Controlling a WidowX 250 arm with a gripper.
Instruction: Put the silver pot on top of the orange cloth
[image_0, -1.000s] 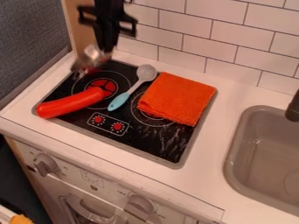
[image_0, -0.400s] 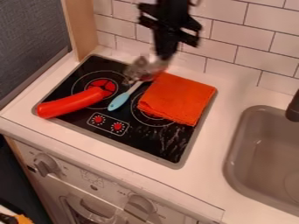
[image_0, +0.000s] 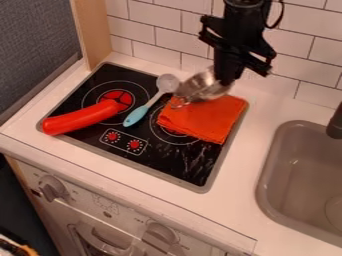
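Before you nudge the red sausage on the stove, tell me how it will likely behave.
The red sausage would probably roll if pushed from its long side, as it looks rounded. Its slight bend may make it rock or veer. Its smooth surface suggests it could slide on the black stove top.

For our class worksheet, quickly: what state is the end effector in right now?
End effector: closed on the rim of the silver pot, holding it tilted at the far side of the orange cloth.
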